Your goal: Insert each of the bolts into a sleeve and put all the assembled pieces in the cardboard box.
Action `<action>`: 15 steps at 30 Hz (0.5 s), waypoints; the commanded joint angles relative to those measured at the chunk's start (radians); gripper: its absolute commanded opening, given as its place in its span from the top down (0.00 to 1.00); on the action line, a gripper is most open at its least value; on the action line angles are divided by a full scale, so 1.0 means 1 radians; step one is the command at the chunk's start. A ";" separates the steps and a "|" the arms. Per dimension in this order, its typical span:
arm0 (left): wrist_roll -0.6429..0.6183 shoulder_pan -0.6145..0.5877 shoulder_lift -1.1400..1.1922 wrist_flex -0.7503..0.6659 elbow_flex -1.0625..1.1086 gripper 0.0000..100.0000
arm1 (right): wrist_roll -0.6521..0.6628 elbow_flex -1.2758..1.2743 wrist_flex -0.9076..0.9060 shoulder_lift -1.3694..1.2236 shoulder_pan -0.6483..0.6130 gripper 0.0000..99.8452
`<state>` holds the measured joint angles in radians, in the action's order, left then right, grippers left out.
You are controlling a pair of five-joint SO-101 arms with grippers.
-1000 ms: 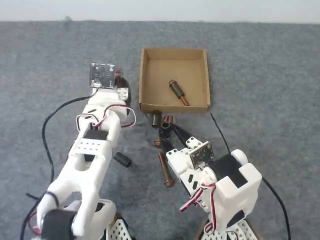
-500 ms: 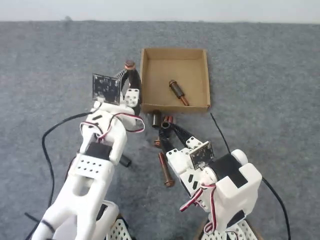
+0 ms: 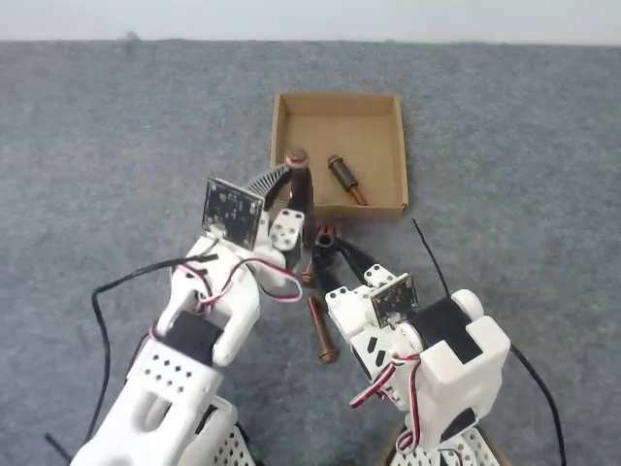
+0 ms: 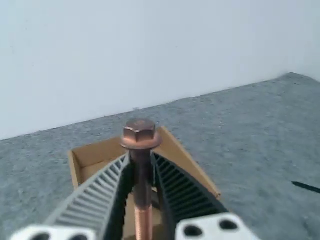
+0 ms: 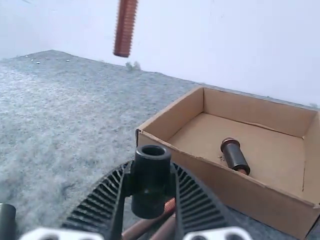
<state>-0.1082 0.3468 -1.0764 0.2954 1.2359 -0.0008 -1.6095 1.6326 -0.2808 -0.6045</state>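
So your left arm (image 3: 204, 320) has its jaws clamped on a bolt (image 3: 297, 173), held upright with the hex head on top and the threaded end pointing down. In the high view it sits just left of centre, right against the lower left corner of the cardboard box (image 3: 279, 136). The left wrist view shows the same grip nicely: the ribbed fingers (image 4: 95, 195) squeeze the shank (image 4: 142, 175) from both sides just under the head. Your right arm (image 3: 441, 354) is low and right of centre, jaws closed around a black sleeve (image 5: 150, 175) that stands with its open bore facing up. In its wrist view the bolt's threaded tip (image 5: 125, 27) hangs well above the sleeve and a bit off to one side, so the two are apart, not touching. A couple of copper bolts (image 5: 150, 225) lie on the table (image 3: 116, 146) right under those jaws, and one more loose bolt (image 3: 320, 330) lies just below centre between the arms. One assembled piece (image 3: 344, 179) lies on its side in the box, near the front wall.
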 commanded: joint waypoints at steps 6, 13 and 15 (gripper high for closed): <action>-0.313 0.032 -0.103 0.109 0.004 0.99 | 0.000 -0.026 0.005 0.031 0.012 0.99; -0.285 0.034 -0.103 0.014 0.068 0.99 | -0.003 -0.026 0.005 0.033 0.012 0.99; -0.258 0.032 -0.103 -0.084 0.125 0.99 | -0.003 -0.026 0.005 0.033 0.012 0.99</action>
<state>-0.3890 0.3759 -1.1423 0.3368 1.3357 -0.0008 -1.6095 1.6326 -0.2808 -0.6045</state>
